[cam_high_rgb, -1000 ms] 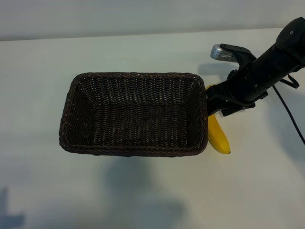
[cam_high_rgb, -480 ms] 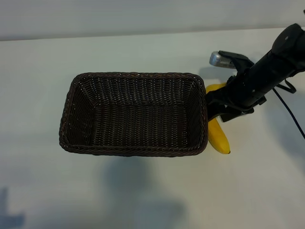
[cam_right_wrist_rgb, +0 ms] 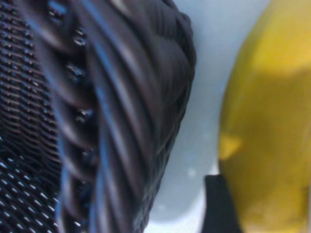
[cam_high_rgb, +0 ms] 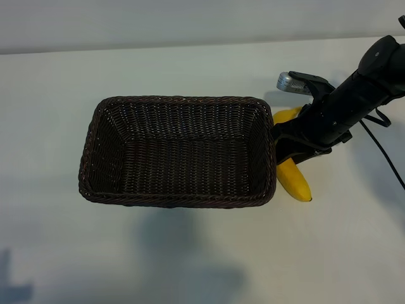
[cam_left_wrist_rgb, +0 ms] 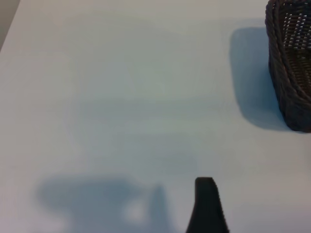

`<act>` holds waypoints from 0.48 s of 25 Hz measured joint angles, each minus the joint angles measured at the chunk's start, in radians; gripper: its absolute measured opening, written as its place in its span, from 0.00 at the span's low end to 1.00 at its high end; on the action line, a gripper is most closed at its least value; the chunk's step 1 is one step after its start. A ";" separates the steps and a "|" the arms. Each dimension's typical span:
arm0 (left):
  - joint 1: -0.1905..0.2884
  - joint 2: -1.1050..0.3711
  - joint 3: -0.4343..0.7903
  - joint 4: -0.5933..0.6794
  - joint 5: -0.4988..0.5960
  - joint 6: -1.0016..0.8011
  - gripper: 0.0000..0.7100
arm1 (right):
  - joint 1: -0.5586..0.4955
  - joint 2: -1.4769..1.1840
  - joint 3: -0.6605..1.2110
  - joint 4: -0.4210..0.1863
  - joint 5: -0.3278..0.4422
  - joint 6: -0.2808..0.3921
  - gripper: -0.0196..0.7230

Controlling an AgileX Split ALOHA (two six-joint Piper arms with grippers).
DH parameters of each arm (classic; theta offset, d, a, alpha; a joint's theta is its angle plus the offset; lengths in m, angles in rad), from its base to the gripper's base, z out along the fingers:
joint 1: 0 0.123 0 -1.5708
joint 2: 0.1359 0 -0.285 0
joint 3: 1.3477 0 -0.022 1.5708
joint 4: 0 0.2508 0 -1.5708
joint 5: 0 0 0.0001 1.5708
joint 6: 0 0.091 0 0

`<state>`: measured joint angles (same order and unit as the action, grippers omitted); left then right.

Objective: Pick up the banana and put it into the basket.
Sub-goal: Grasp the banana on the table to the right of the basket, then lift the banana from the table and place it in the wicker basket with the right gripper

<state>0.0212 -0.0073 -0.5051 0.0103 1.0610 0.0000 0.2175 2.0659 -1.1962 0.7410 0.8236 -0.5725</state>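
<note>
exterior view: the basket (cam_high_rgb: 177,152) sits on the white table (cam_high_rgb: 202,253) with nothing in it. the banana (cam_high_rgb: 295,180) lies on the table just beside the basket's right short wall, partly hidden under the right gripper (cam_high_rgb: 286,147), which is down over the fruit's middle, close to the basket's rim. whether its fingers are pinching the banana or only bracketing it, i cannot tell from here. the left arm is out of this view.

left wrist view: only one dark fingertip of the left gripper (cam_left_wrist_rgb: 206,206) shows, hanging over bare table well apart from the basket (cam_left_wrist_rgb: 291,68) corner; it looks idle and spread.

right wrist view: the banana (cam_right_wrist_rgb: 265,126) fills one side, the basket (cam_right_wrist_rgb: 121,116) weave the other, a narrow strip of table between them. one finger (cam_right_wrist_rgb: 218,204) is beside the peel.

judgement: nothing is finished yet; the grasp looks underway, and lifting and dropping into the basket remain.
</note>
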 joint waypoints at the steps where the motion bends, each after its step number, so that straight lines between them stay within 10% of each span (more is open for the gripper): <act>1: 0.000 0.000 0.000 0.000 0.000 0.000 0.76 | 0.000 0.000 -0.001 0.000 0.001 0.000 0.59; 12: 0.000 0.000 0.000 -0.004 0.000 0.000 0.76 | -0.001 -0.012 -0.002 -0.006 0.036 0.007 0.59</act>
<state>0.0212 -0.0073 -0.5051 0.0068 1.0610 0.0000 0.2166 2.0539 -1.1981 0.7345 0.8595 -0.5654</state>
